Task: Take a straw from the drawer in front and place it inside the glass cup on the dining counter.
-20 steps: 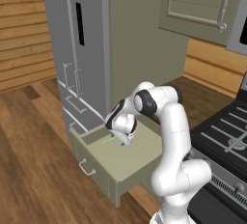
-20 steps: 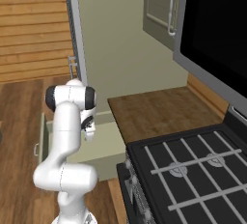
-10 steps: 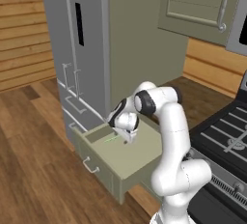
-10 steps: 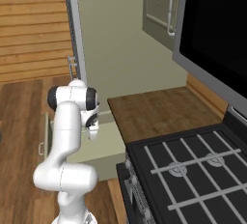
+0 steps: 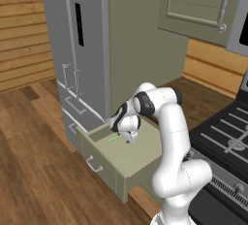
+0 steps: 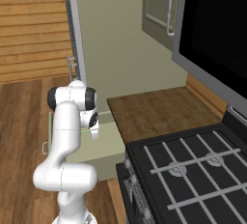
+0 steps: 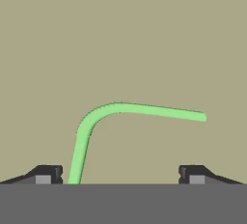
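Straw (image 7: 144, 110) in the drawer (image 5: 127, 158) looks light, thin and slippery, best pinched mid-length between the wide-apart gripper (image 7: 120, 172) tips.

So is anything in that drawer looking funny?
Yes: the straw on the floor of the open drawer looks bent like an elbow in the hand view, not straight. The end effector hovers over it, open.

Straw (image 7: 120, 109) lower end cut off at hand view bottom; in right base view, arm hides most of drawer (image 6: 103, 146).
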You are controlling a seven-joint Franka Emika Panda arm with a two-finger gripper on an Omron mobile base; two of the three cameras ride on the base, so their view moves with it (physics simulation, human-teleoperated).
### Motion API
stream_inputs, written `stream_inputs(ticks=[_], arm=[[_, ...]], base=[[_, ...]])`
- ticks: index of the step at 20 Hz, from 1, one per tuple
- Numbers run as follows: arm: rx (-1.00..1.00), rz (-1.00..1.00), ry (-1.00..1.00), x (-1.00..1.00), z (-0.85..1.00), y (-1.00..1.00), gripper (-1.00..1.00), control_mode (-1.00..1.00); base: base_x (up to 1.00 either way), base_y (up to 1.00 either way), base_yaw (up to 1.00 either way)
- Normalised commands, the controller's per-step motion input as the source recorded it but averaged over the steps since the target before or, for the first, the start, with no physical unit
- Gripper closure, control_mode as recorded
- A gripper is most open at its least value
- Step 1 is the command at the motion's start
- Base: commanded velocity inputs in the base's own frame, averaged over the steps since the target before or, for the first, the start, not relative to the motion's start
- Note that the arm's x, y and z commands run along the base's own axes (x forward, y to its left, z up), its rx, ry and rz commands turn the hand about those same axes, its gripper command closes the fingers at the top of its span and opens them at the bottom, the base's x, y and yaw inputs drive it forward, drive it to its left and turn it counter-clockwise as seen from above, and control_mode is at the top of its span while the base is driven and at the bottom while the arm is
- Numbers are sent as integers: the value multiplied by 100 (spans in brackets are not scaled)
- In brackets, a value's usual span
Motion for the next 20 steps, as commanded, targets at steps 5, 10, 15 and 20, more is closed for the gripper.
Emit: stream_inputs(ticks=[5, 10, 15, 20], arm=[[-2, 0, 0, -60, -79, 0, -100, -100], [-4, 0, 3, -39, -78, 0, 100, -100], [-2, 0, 1, -19, -68, 0, 100, -100], [0, 3, 0, -46, -44, 0, 100, -100]], base=[[0, 0, 0], [0, 0, 0], [0, 0, 0], [0, 0, 0]])
